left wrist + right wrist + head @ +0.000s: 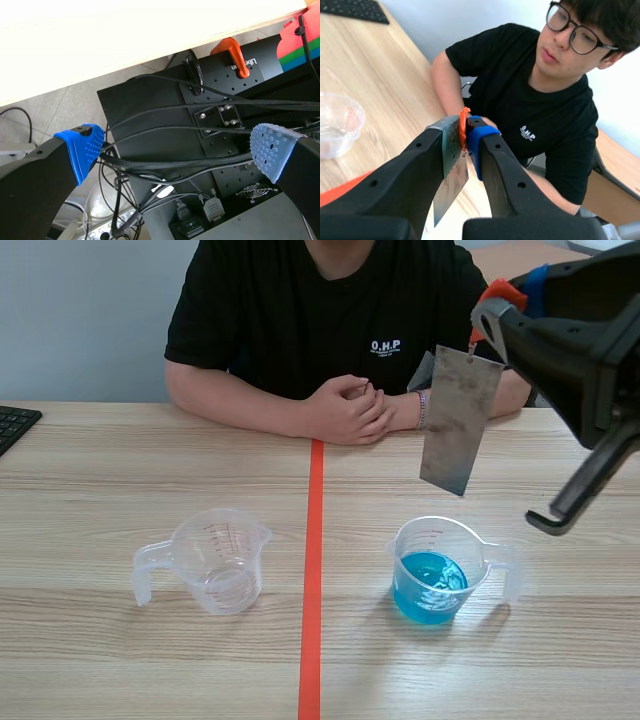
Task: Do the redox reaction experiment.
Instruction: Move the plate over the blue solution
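Observation:
A grey metal sheet (458, 418) hangs in the air above and a little behind the clear cup of blue liquid (432, 584). My right gripper (487, 308), raised at the upper right, is shut on an orange-red clip from which the sheet hangs. In the right wrist view the orange-red clip is pinched between the blue pads (475, 141) of the right gripper (464, 134). An empty clear measuring cup (212, 560) stands left of the orange line. My left gripper (175, 150) is open below the table edge, over cables, holding nothing.
A person in a black shirt sits across the table with clasped hands (345, 410) resting on it. A black keyboard (14, 424) lies at the far left edge. An orange tape line (313, 570) runs down the table's middle between the two cups.

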{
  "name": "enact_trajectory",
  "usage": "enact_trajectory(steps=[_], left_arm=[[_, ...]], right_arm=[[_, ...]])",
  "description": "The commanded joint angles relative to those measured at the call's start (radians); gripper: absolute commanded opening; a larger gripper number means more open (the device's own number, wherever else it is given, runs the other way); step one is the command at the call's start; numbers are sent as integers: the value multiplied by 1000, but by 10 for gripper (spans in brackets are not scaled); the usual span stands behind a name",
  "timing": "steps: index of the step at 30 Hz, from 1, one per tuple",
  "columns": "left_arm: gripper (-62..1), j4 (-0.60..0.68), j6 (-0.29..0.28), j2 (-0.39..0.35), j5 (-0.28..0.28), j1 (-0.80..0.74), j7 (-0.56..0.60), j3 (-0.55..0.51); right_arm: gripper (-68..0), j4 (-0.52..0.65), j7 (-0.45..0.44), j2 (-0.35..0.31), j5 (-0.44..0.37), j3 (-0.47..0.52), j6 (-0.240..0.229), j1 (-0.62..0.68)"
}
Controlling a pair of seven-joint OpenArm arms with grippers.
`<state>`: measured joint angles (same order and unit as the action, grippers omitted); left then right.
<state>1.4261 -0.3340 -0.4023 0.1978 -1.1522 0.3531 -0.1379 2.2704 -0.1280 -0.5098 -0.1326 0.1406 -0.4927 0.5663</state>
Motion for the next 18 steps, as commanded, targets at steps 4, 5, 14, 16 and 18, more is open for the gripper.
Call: enact_trajectory(steps=[4,5,14,16,18], left_arm=[[14,6,-2,-3,-3,-8,26,-6],[14,7,-2,-10,-4,-8,26,-6],[-37,8,-2,-87,-4,-8,57,-6],[-91,8,-3,-102,-5,-8,70,-6],[-142,8,-8,-122,-4,-8,75,-6]], right_arm=[[-660,13,-93,-3,-11,80,-45,76],[-660,13,-112,-3,-11,98,-56,93],[-660,13,-209,-103,-16,171,-84,178],[-660,13,-216,-145,-39,171,-84,186],[-660,11,-219,-182,-58,171,-83,188]])
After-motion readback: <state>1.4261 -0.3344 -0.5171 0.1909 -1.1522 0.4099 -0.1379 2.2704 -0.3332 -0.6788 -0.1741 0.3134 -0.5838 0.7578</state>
